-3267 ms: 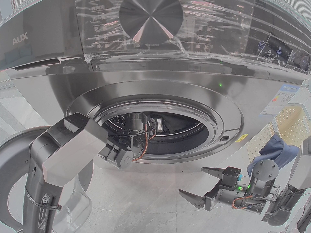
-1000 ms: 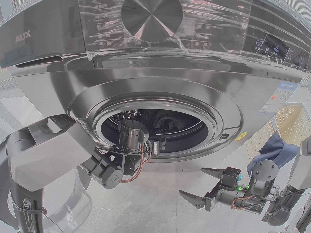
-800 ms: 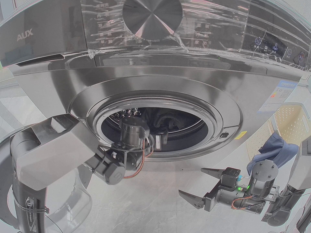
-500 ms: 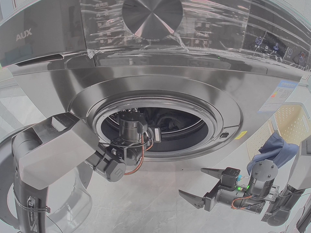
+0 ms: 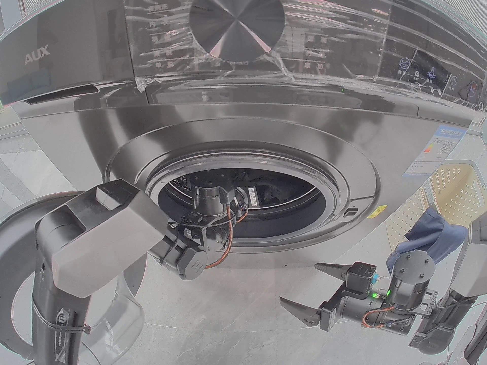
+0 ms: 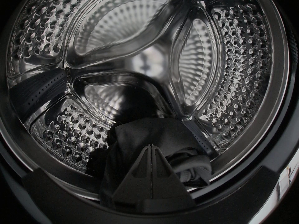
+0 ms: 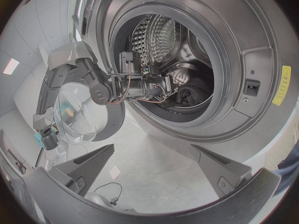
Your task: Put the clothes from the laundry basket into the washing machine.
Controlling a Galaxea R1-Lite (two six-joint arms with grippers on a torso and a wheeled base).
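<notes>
One dark-grey metallic front-loading washing machine (image 5: 243, 128), its one round glass door (image 7: 74, 109) swung open at its left. One cream perforated plastic laundry basket (image 5: 456, 188) on the right, with one blue cloth (image 5: 431, 236) draped over its rim. One crumpled black garment heap (image 6: 146, 134) lies low at the front of the dimpled steel drum (image 6: 239, 47). Two grippers: left gripper (image 6: 151, 150) in the opening, just before the heap, fingers clenched together; right gripper (image 5: 299, 283) spread wide, low before the machine.
</notes>
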